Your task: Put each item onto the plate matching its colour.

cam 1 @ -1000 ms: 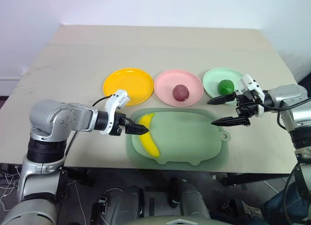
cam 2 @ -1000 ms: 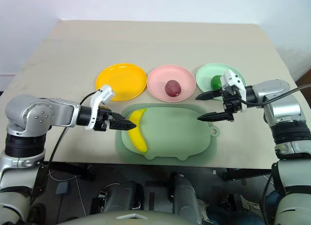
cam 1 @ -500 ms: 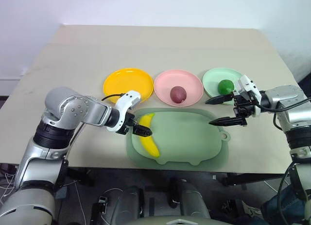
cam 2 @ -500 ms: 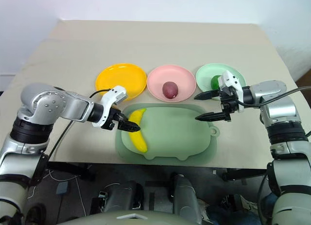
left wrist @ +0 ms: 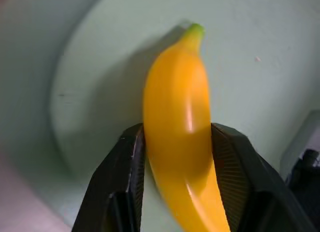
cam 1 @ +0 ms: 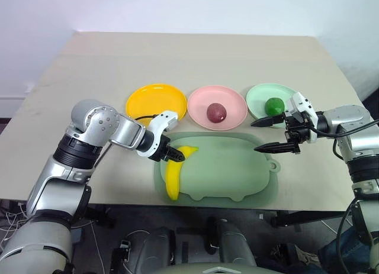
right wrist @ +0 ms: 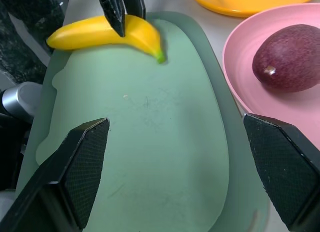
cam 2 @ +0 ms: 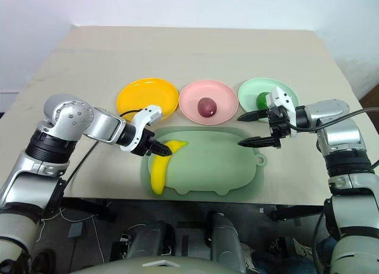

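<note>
Bright, even indoor light with soft shadows, and some blur in the left wrist view.

In the head views the counter [cam 1: 195,55] is lit evenly from above, and the white wall behind it is nearly washed out. Things throw only faint, short shadows. In the left wrist view the banana [left wrist: 182,122] carries a narrow white streak of glare along its length and throws a soft grey shadow on the mat [left wrist: 260,56]. There the near end of the banana and the corners of the picture are out of focus. In the right wrist view the black fingers [right wrist: 75,167] are sharp enough to show their ribbed texture, and the dark red-purple fruit [right wrist: 286,65] has a dull sheen.
</note>
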`<state>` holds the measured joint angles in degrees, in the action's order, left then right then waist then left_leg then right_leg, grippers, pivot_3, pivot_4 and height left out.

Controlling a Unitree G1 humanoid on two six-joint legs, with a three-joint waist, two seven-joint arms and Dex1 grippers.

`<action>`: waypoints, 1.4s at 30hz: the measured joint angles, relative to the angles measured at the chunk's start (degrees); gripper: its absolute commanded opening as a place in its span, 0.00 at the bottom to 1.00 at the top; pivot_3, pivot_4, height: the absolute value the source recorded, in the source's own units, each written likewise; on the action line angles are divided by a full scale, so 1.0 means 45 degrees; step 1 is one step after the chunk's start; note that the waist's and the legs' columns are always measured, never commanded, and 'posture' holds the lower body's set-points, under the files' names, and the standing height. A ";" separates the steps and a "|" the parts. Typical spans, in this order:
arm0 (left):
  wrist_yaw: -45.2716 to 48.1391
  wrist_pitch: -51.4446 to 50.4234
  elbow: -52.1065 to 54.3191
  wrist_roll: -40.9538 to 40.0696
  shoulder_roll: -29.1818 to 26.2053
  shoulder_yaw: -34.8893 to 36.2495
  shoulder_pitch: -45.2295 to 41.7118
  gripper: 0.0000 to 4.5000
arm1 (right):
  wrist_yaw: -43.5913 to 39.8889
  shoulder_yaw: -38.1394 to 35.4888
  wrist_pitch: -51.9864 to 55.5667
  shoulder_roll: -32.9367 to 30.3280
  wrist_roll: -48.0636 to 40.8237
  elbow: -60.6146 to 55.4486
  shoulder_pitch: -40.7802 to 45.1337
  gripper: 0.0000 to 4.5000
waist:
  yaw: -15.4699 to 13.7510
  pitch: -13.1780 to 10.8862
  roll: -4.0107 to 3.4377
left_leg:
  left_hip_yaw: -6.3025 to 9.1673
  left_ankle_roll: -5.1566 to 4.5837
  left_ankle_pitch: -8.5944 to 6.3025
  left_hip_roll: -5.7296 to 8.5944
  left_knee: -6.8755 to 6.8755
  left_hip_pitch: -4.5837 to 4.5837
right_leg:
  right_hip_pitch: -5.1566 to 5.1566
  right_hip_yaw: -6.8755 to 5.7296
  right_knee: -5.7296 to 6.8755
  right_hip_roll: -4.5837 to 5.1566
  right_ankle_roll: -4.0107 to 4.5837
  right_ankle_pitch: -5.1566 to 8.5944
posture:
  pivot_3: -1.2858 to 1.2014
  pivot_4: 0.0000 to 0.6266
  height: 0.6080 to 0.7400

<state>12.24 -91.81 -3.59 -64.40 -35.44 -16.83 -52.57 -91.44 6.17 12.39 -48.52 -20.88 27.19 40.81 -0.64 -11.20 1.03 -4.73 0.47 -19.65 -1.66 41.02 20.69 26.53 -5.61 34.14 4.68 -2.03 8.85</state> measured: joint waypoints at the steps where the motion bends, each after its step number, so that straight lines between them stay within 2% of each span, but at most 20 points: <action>1: -0.0024 0.0000 -0.0005 -0.0017 0.0001 -0.0017 0.0000 0.36 | -0.0003 -0.0013 -0.0016 0.0000 0.0010 0.0000 0.0001 1.00 | 0.0001 0.0000 0.0000 | -0.0001 0.0001 -0.0001 0.0000 -0.0007 -0.0022 | -0.0019 0.0000 -0.0002 -0.0001 -0.0001 0.0001 | 0.52 0.24 1.00; 7: -0.0059 -0.0032 0.0017 0.0068 0.0041 -0.0034 -0.0044 0.36 | -0.0009 -0.0053 -0.0088 0.0009 0.0224 0.0036 0.0005 1.00 | 0.0003 0.0000 0.0000 | -0.0005 0.0001 -0.0001 0.0000 -0.0008 -0.0038 | -0.0031 0.0007 -0.0001 -0.0001 -0.0003 0.0003 | 0.52 0.24 1.00; 13: 0.0184 -0.0032 0.0356 0.1110 0.0020 0.0159 -0.0385 0.36 | -0.0070 -0.0052 -0.0104 0.0051 0.0426 0.0199 0.0022 1.00 | 0.0004 -0.0002 0.0001 | -0.0009 0.0002 -0.0001 0.0002 -0.0007 -0.0035 | -0.0030 0.0007 -0.0001 -0.0002 -0.0003 0.0003 | 0.52 0.24 1.00; 21: 0.1267 0.0029 -0.0088 0.2160 -0.0265 0.1700 -0.1821 0.36 | -0.0160 -0.0048 -0.0311 0.0146 0.0612 0.0752 0.0396 1.00 | 0.0008 -0.0002 0.0000 | -0.0017 0.0002 -0.0001 0.0003 -0.0008 -0.0037 | -0.0030 0.0007 -0.0002 -0.0003 -0.0005 0.0004 | 0.52 0.24 1.00; 24: 0.1465 0.0640 -0.0082 0.3129 -0.0452 0.1648 -0.2028 0.36 | -0.0161 -0.0025 -0.0406 0.0301 0.0711 0.0918 0.0462 1.00 | 0.0018 -0.0003 -0.0001 | -0.0027 0.0002 -0.0001 0.0003 -0.0009 -0.0038 | -0.0028 0.0009 -0.0002 -0.0003 -0.0005 0.0004 | 0.52 0.24 1.00; 27: 0.1794 0.2532 -0.0257 0.4963 -0.1187 0.1012 -0.1896 0.36 | -0.0167 0.0012 -0.0457 0.0292 0.0747 0.1040 0.0479 1.00 | 0.0027 -0.0004 -0.0003 | -0.0044 0.0009 0.0002 0.0001 -0.0015 -0.0036 | -0.0021 0.0009 0.0000 -0.0007 -0.0004 0.0004 | 0.52 0.24 1.00; 33: 0.2136 0.4306 -0.1815 0.6242 -0.0486 0.1925 -0.1591 0.36 | -0.0181 0.0015 -0.0490 0.0306 0.0839 0.1039 0.0601 1.00 | -0.0022 -0.0005 -0.0001 | -0.0053 0.0007 0.0001 0.0004 -0.0006 -0.0025 | -0.0022 0.0006 -0.0002 -0.0002 -0.0006 0.0003 | 0.52 0.24 1.00; 38: 0.1822 0.4910 -0.3057 0.6952 0.0397 0.3064 -0.1400 0.36 | -0.0186 0.0019 -0.0332 0.0292 0.0831 0.1031 0.0602 1.00 | 0.0008 -0.0005 0.0000 | -0.0055 0.0006 0.0001 0.0001 -0.0010 -0.0028 | -0.0021 0.0006 -0.0001 -0.0003 -0.0006 0.0003 | 0.52 0.24 1.00; 42: 0.1334 0.6339 -0.4757 0.7645 0.0862 0.4060 -0.1307 0.36 | -0.0189 0.0018 -0.0343 0.0288 0.0863 0.1020 0.0597 1.00 | 0.0008 -0.0005 0.0000 | -0.0060 0.0006 0.0001 0.0000 -0.0011 -0.0032 | -0.0021 0.0004 -0.0001 -0.0005 -0.0006 0.0002 | 0.52 0.24 1.00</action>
<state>18.25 -63.29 -25.00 -30.00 -31.56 1.44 -58.45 -92.29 6.25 10.85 -47.23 -17.00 31.78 43.50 -0.60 -11.22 1.04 -5.00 0.50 -19.65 -1.66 40.97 20.54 26.43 -5.59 34.13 4.66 -2.05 8.86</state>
